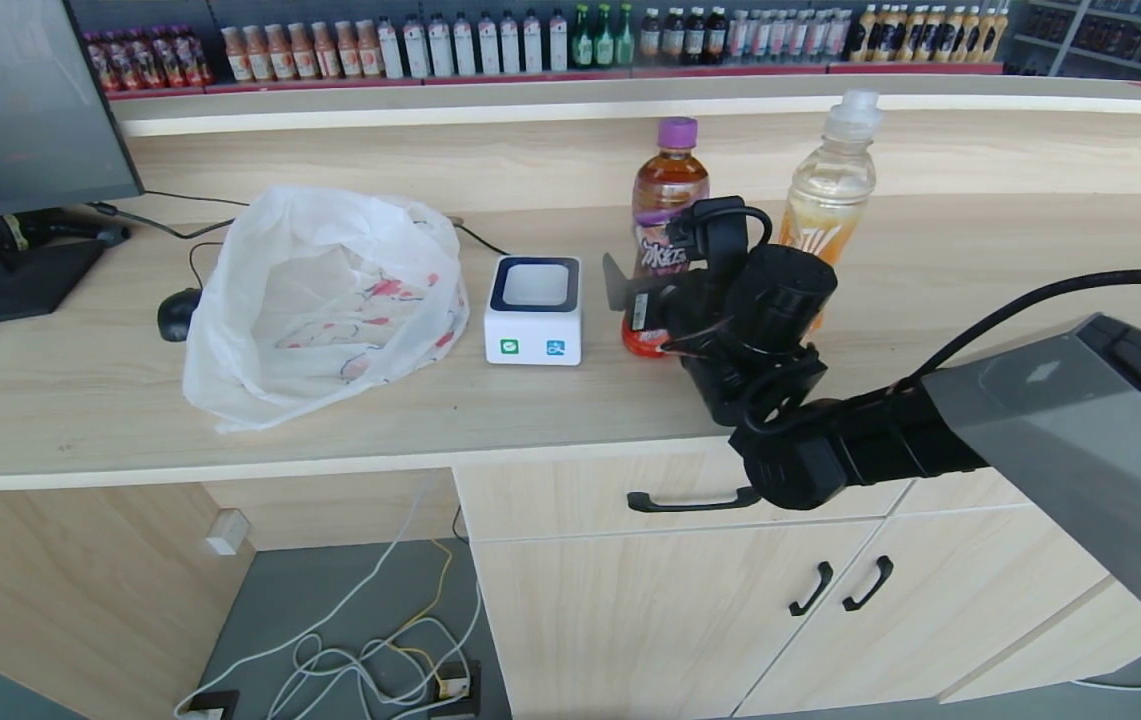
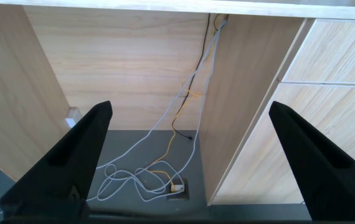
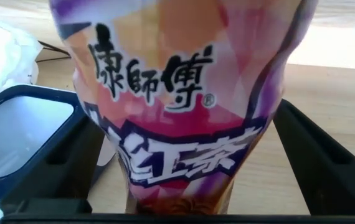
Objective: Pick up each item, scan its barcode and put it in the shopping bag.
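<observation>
Standing upright on the wooden counter (image 1: 530, 400), the purple-capped tea bottle (image 1: 670, 190) sits just beside the white barcode scanner (image 1: 534, 310), on the side away from the shopping bag (image 1: 320, 310). The right gripper (image 1: 652, 300) straddles the bottle's lower half, jaws spread. In the right wrist view a sliver of counter shows between each finger and the label, so the bottle is bracketed, not clasped. From the head view the wrist covers most of the bottle's base, and only one finger (image 1: 620, 285) shows past it. A second bottle (image 1: 833, 190), white-capped and pale, stands near behind the arm, its lower part hidden by the wrist. The bag slumps open-mouthed on the counter with red print showing faintly through the plastic, and what lies inside it cannot be made out. A dark mouse (image 1: 177, 313) peeks from behind the bag's left edge. The left gripper (image 2: 190, 106) hangs below counter level with fingers wide apart and nothing between them, facing the cabinet side and a tangle of cables (image 2: 146, 180) on the floor.
</observation>
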### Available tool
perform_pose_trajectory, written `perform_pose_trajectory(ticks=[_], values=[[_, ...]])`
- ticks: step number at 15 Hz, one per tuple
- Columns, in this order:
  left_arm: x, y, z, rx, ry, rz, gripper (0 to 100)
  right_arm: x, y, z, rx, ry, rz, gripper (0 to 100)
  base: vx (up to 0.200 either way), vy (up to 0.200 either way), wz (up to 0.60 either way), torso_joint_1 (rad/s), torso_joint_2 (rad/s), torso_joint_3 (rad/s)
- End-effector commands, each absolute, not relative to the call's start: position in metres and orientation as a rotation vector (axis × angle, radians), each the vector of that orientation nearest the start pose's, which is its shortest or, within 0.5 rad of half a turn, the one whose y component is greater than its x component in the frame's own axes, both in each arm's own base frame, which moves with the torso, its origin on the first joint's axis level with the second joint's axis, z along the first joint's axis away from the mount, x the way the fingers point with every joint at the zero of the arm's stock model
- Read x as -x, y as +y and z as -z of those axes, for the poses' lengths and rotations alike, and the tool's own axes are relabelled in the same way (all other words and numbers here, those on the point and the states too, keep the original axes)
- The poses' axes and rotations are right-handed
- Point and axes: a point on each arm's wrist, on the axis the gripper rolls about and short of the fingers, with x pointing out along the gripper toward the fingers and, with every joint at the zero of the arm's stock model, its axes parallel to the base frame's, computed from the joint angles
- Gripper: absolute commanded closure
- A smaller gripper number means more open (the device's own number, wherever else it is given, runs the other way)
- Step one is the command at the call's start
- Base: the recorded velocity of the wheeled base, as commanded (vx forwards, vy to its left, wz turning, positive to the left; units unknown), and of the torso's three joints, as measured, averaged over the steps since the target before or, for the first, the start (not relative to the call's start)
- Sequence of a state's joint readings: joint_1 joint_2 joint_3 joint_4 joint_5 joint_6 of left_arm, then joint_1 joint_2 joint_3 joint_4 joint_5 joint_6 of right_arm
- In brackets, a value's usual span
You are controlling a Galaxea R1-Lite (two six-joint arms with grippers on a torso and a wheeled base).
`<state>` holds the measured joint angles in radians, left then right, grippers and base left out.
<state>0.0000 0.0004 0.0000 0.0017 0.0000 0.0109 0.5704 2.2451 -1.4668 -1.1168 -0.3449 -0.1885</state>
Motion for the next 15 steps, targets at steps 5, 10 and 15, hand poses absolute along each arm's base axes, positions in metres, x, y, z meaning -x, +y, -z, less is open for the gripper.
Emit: perform_pose_trajectory(ticks=[5,10,15], values=[[0.023,0.0,-0.075,-0.011,0.003,0.0,0,-0.395,0.242,-0.208,0.034,-0.33,-0.195,0,0.0,0.0,0.0,0.0,0.0,0.0],[0.023,0.0,-0.075,-0.011,0.003,0.0,0,-0.396,0.243,-0.208,0.032,-0.335,-0.194,100,0.0,0.0,0.0,0.0,0.0,0.0],[0.023,0.0,-0.075,-0.011,0.002,0.0,0,-0.396,0.243,-0.221,0.016,-0.373,-0.197,100,0.0,0.0,0.0,0.0,0.0,0.0]])
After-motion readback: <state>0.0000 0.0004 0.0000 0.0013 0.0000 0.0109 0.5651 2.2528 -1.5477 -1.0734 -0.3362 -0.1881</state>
